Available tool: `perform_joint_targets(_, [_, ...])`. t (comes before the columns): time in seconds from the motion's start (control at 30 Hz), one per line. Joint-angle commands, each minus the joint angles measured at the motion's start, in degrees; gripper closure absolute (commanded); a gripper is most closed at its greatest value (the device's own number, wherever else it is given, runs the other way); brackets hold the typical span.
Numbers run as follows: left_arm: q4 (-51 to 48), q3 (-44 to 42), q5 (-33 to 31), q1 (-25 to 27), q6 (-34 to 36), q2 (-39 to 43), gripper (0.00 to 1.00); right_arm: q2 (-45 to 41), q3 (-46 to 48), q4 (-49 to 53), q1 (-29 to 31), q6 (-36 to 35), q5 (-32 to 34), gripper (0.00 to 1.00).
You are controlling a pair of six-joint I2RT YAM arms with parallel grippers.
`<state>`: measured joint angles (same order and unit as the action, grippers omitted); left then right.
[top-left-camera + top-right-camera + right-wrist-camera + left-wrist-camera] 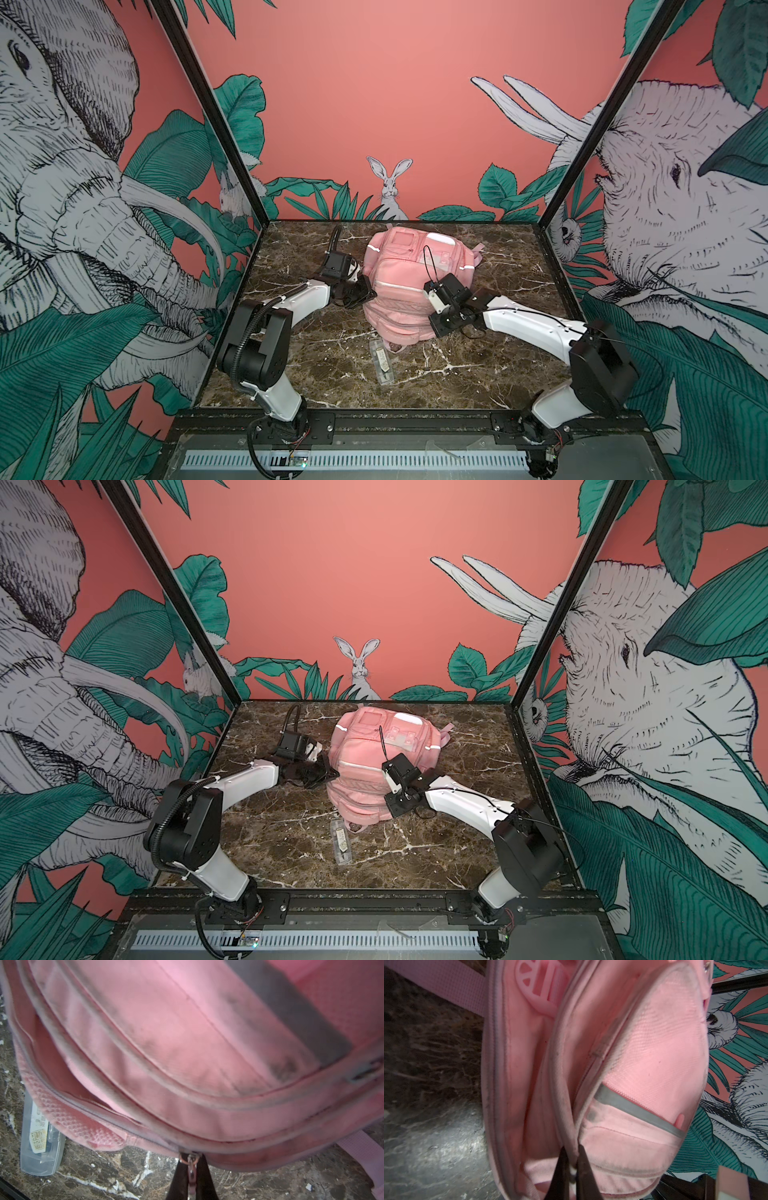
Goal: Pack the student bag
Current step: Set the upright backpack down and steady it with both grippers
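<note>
Where the dark marble surface (478, 365) meets walls (374, 104) painted with elephants, a rabbit and leaves, the student bag (409, 282) lies mid-surface in both top views, a clear case (382, 361) just beside its near end. Left wrist view: the left claw (572, 1151) pinches the bag's piped seam. Right wrist view: the right claw (191, 1159) is closed on a zip pull (191, 1172).

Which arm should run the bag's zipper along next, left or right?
Right. The right gripper is shut on the zipper pull of the student bag. The left gripper pinches a piped seam on its side, so it is likely better for bracing the fabric.
</note>
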<state>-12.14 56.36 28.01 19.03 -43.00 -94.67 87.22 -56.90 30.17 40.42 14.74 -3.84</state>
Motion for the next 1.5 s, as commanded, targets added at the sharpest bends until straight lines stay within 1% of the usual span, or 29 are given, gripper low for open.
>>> perform_joint_targets(0.0, [-0.86, 1.86, -8.74, -3.51, 1.18, 0.64, 1.00, -2.83, 1.32, 6.81, -2.23, -0.33, 3.00, 1.00])
perform_joint_targets(0.13, [-0.27, 3.23, -8.93, -4.09, 1.29, -0.54, 1.00, -2.80, 0.76, 6.23, -2.81, -0.66, 1.60, 1.00])
perform_joint_targets(0.23, [1.30, 5.48, -7.23, -4.01, 1.13, -2.56, 1.00, -1.68, 0.02, 4.72, -2.51, 0.11, -0.32, 1.00])
perform_joint_targets(0.37, [1.64, 9.40, -6.12, -3.79, 1.44, -5.65, 1.00, 1.11, -2.23, 4.05, -0.46, 0.50, -0.52, 1.00])
perform_joint_targets(0.43, [0.29, 11.75, -5.60, -3.73, 1.85, -7.36, 1.00, 2.62, -3.70, 3.37, 0.86, 0.90, -0.87, 1.00])
perform_joint_targets(0.53, [-0.06, 13.61, -4.57, -3.69, 2.03, -8.29, 0.88, 3.99, -5.74, 1.66, 2.79, 2.55, -1.02, 1.00])
perform_joint_targets(0.57, [0.27, 13.69, -4.16, -3.71, 1.97, -8.01, 0.83, 5.88, -6.56, 1.21, 3.34, 3.10, -1.00, 1.00])
perform_joint_targets(0.73, [-2.72, 11.70, -4.54, -3.66, 3.99, -3.10, 0.52, 8.55, -10.20, 0.09, 5.34, 3.86, -1.59, 1.00])
perform_joint_targets(0.8, [-4.66, 10.14, -4.29, -3.65, 4.58, -0.62, 0.48, 8.92, -10.58, -0.45, 5.70, 3.89, -2.06, 1.00])
perform_joint_targets(0.97, [-4.22, 3.58, -1.49, -1.92, 3.05, 5.55, 0.46, 8.77, -10.64, 0.03, 6.16, 3.54, -2.14, 1.00])
perform_joint_targets(1.03, [-3.17, 1.37, 0.46, -0.19, 1.91, 6.48, 0.46, 8.25, -10.62, 0.63, 6.25, 3.41, -2.12, 1.00])
perform_joint_targets(1.1, [-1.31, -0.47, 0.91, 2.24, 0.93, 7.04, 0.45, 7.63, -10.21, 0.52, 6.33, 3.44, -1.92, 1.00])
perform_joint_targets(1.3, [4.61, -2.92, 1.17, 8.32, -3.98, 5.20, 0.44, 7.13, -9.10, -0.49, 6.41, 4.02, -2.37, 1.00])
perform_joint_targets(1.37, [5.84, -2.51, 0.99, 9.46, -4.62, 4.24, 0.45, 7.51, -9.09, -0.63, 6.66, 4.00, -2.67, 1.00])
perform_joint_targets(1.47, [7.15, -1.89, 0.73, 9.80, -5.53, 3.08, 0.45, 8.09, -9.12, -0.58, 6.92, 3.87, -2.97, 1.00])
